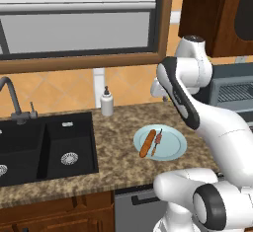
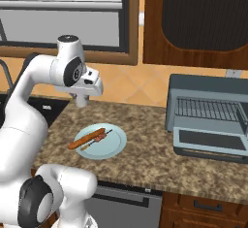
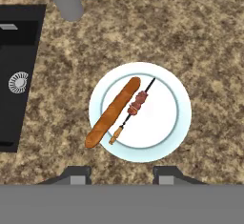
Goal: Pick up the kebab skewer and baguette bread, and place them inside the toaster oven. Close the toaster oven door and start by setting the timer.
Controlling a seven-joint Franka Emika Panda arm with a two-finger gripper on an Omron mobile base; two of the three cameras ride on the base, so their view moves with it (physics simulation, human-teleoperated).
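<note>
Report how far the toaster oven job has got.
Done: only the oven is ready; the toaster oven door hangs open and the rack is bare. In hand: nothing; the gripper hovers empty above the plate, where the baguette bread and kebab skewer lie side by side. Left: load both into the toaster oven, close the door, set the timer.

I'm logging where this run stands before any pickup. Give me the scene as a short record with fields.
plate: pale blue plate on the granite counter, right of the sink
baguette bread: lies on the plate, one end over its rim
kebab skewer: beside the bread, on the plate
toaster oven: door open, wire rack bare
gripper: above the plate, holding nothing
soap bottle: by the wall
</note>
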